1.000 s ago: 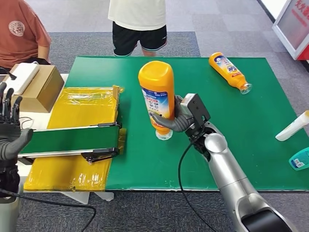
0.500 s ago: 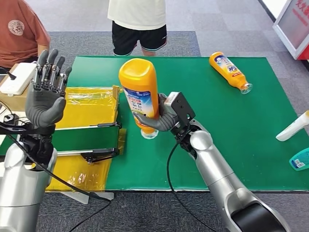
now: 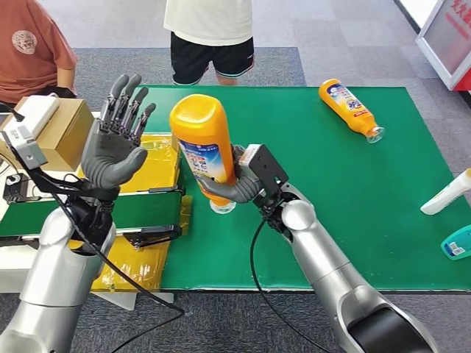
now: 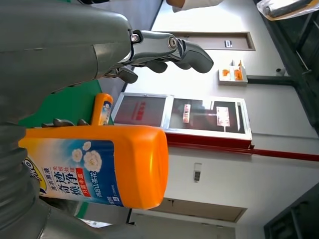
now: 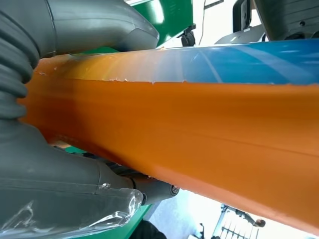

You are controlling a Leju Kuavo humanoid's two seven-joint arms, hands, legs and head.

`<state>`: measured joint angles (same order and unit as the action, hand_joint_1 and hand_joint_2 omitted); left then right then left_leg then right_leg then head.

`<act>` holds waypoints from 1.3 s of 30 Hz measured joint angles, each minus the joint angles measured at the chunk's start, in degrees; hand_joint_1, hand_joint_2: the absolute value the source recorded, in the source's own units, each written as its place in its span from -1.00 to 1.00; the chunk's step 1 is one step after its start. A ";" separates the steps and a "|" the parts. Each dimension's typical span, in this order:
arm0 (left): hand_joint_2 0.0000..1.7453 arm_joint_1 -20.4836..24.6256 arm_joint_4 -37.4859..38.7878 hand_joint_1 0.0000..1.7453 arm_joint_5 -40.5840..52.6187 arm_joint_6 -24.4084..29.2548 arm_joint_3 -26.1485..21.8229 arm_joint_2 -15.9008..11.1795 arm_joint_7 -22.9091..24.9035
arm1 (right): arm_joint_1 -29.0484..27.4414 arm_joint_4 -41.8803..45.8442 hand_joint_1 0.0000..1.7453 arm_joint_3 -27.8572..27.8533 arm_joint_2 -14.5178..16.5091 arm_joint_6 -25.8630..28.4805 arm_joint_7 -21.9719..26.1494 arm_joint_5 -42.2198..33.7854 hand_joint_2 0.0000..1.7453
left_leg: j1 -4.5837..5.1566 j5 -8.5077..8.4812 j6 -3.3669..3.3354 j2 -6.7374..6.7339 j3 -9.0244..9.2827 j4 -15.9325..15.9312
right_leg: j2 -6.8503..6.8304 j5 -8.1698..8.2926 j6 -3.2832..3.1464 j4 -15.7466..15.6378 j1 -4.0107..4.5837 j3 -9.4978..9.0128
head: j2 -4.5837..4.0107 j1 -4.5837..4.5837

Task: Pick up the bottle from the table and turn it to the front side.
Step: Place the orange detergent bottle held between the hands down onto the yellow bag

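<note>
The right hand (image 3: 240, 184) hides part of the orange bottle's (image 3: 204, 151) label; at 3 o'clock, the picture's edge cuts a teal bottle (image 3: 456, 241).

The bottle (image 3: 204, 147) in the right hand (image 3: 240, 184) is bright orange with a blue and white label, little white flowers and a red strip on it, and a clear cap. Both hands are dark grey, the left hand (image 3: 114, 143) too, on shiny silver arms. Under the held bottle the table (image 3: 344, 213) is flat green. Below the left hand there's yellow plastic sheeting (image 3: 130, 165) and a green belt (image 3: 116, 213). Far beyond the right hand lies a second bottle (image 3: 349, 109), same orange with a blue-white label.
</note>
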<state>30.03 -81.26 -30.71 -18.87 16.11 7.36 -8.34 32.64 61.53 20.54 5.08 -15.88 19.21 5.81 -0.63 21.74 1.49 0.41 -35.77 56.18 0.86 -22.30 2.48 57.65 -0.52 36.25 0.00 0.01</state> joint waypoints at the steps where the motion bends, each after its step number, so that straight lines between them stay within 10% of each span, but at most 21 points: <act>1: 1.00 0.02 0.12 -1.00 0.06 0.07 0.29 0.11 0.06 | 0.00 -0.04 1.00 0.03 0.00 0.02 0.10 0.12 1.00 | 0.00 0.00 0.00 0.00 0.00 0.00 | 0.00 0.00 0.00 0.00 0.00 0.00 | 0.00 0.00; 39: 1.00 0.12 3.27 -1.00 -5.83 4.24 8.97 2.61 2.98 | -3.89 7.91 1.00 3.23 -0.12 2.88 3.02 7.85 1.00 | 0.02 0.01 -0.01 0.00 -0.04 0.00 | 0.00 0.00 0.00 0.00 -0.02 0.04 | 0.00 -0.01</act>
<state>30.15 -77.99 -36.54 -14.63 25.07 9.97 -5.36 28.76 69.44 23.77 4.96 -13.00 22.22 13.65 -0.61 21.74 1.48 0.40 -35.81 56.18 0.86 -22.30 2.48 57.65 -0.54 36.29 0.00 0.00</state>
